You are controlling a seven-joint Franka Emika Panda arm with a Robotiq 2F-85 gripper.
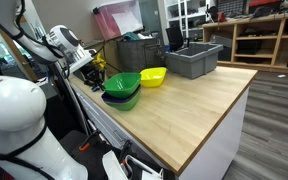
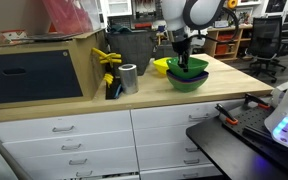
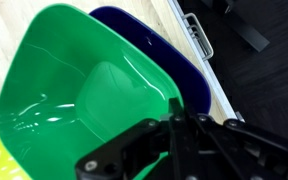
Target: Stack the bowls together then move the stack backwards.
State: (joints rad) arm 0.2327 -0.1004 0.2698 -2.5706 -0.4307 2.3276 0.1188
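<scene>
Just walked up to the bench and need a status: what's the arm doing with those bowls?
The Franka arm is partway through stacking bowls on the wooden counter. Its jaws are shut on the rim of the green bowl, which sits tilted over the purple bowl. The yellow bowl lies apart, between those two and the grey bin, and is not yet in the stack.

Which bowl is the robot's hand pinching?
The green bowl, the biggest one: the gripper is shut on its rim, tilting it. The purple bowl lies beneath it, and the yellow bowl sits beside, untouched.
</scene>
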